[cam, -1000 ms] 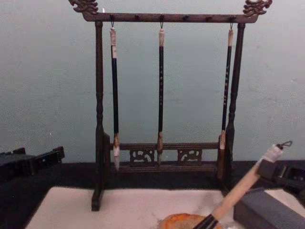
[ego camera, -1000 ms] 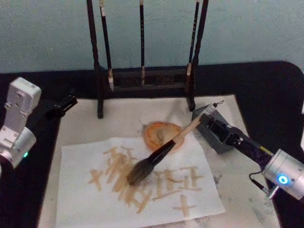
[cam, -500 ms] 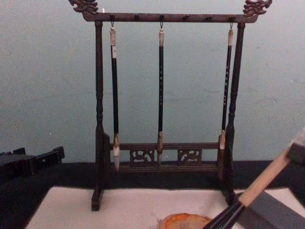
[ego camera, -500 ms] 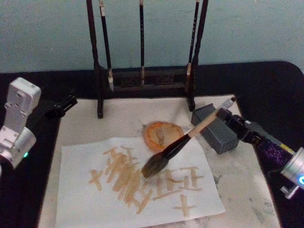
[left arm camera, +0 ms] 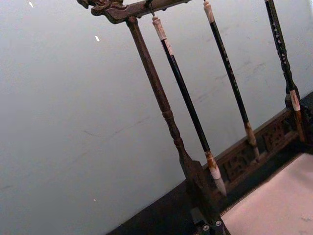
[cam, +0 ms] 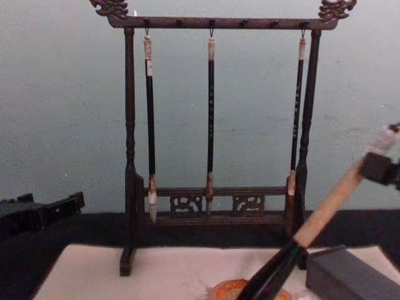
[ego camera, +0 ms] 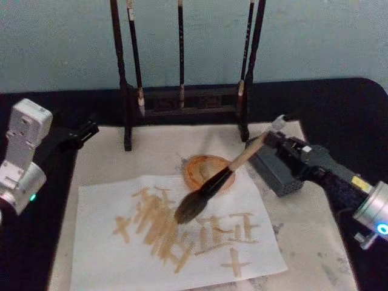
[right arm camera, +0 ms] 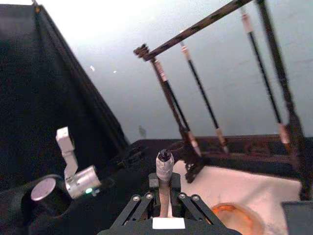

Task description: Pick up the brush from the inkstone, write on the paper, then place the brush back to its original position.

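My right gripper is shut on the top of the brush's pale tan handle, and it also appears at the right edge of the chest view. The brush slants down to the left across the inkstone. Its bushy dark bristles are over the upper middle of the paper, which carries tan strokes. I cannot tell whether the bristles touch the sheet. The orange-brown inkstone sits just behind the paper. My left gripper is parked at the far left.
A dark wooden rack with three thin hanging brushes stands at the back of the off-white mat. A grey block lies right of the inkstone, under my right arm. Black tabletop surrounds the mat.
My right gripper has risen and the brush now stands steeper. Its bristles moved from the paper's centre rightward, then a little back toward the inkstone. The left arm stayed still.
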### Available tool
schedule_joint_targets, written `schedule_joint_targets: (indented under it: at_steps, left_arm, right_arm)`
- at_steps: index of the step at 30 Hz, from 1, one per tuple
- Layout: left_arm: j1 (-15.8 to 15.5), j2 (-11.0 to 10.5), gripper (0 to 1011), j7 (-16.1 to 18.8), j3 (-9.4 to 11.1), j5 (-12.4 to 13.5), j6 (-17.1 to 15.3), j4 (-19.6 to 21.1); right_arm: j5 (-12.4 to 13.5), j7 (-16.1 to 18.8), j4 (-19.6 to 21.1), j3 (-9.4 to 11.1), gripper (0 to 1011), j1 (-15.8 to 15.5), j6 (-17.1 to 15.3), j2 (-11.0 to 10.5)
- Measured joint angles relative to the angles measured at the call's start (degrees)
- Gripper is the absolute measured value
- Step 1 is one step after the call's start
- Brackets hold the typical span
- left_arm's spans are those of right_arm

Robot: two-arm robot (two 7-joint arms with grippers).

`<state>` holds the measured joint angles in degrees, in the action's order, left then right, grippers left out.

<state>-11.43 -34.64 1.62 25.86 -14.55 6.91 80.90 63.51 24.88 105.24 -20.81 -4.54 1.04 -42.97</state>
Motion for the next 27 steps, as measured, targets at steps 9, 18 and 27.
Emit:
schedule_joint_targets:
  at_steps: [9, 18, 27]
  left_arm:
    - [0.0, 0.0, 1002, 0.0, 0.0, 0.0, 0.0, 0.0]
    - [0.0, 0.0, 1000, 0.0, 0.0, 0.0, 0.0, 0.0]
    - [0.0, 0.0, 1002, 0.0, 0.0, 0.0, 0.0, 0.0]
  right_arm:
    - [-5.07, -0.73, -0.13, -3.12, 131, 2.48, -2.27, 2.73]
    - [-8.7, -1.14, -1.56, -5.16, 131, 4.04, -3.97, 5.0]
    - [-10.16, -1.17, -2.52, -5.05, 131, 3.98, -4.56, 5.93]
